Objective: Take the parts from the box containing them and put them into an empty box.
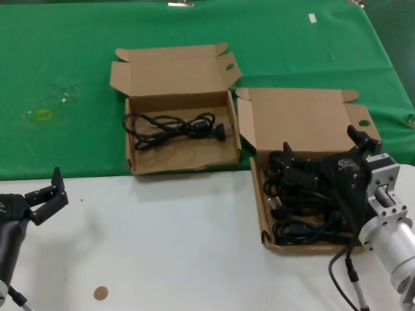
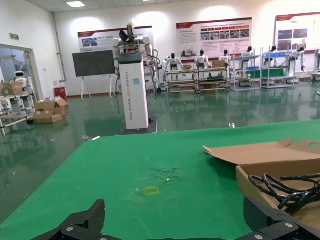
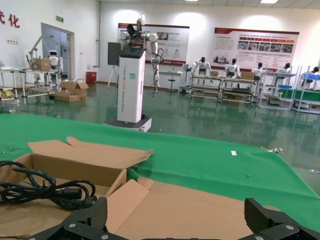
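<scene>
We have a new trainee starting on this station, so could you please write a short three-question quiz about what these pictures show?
1. True or false: the smaller box on the green cloth already holds one power cord.
2. Which tool hangs over the larger box of cords? A) left tool B) right tool
3. Fill in: the left tool waits over the ____ table.

Key:
1. True.
2. B; the right tool is spread open above it.
3. White.
</scene>
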Robot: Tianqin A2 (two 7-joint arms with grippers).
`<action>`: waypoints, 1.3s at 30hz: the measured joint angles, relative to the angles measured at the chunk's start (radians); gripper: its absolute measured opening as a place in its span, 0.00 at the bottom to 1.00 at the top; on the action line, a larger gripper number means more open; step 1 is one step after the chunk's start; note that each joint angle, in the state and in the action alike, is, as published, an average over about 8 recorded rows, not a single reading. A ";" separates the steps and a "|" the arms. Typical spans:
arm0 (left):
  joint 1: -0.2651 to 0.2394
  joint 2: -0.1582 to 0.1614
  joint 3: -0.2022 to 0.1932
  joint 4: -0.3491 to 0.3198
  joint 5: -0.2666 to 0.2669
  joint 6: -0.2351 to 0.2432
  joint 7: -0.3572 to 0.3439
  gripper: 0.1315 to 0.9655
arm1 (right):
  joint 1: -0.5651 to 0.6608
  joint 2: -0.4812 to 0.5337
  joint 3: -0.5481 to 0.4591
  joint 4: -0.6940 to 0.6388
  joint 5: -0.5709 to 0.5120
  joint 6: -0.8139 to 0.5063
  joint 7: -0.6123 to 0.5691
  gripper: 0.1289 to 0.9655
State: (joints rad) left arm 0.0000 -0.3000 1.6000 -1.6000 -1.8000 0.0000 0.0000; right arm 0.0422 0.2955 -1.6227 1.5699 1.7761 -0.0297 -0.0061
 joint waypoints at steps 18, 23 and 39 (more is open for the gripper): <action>0.000 0.000 0.000 0.000 0.000 0.000 0.000 1.00 | 0.000 0.000 0.000 0.000 0.000 0.000 0.000 1.00; 0.000 0.000 0.000 0.000 0.000 0.000 0.000 1.00 | 0.000 0.000 0.000 0.000 0.000 0.000 0.000 1.00; 0.000 0.000 0.000 0.000 0.000 0.000 0.000 1.00 | 0.000 0.000 0.000 0.000 0.000 0.000 0.000 1.00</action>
State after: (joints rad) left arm 0.0000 -0.3000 1.6000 -1.6000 -1.8000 0.0000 0.0000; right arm 0.0422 0.2955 -1.6227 1.5699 1.7761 -0.0297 -0.0061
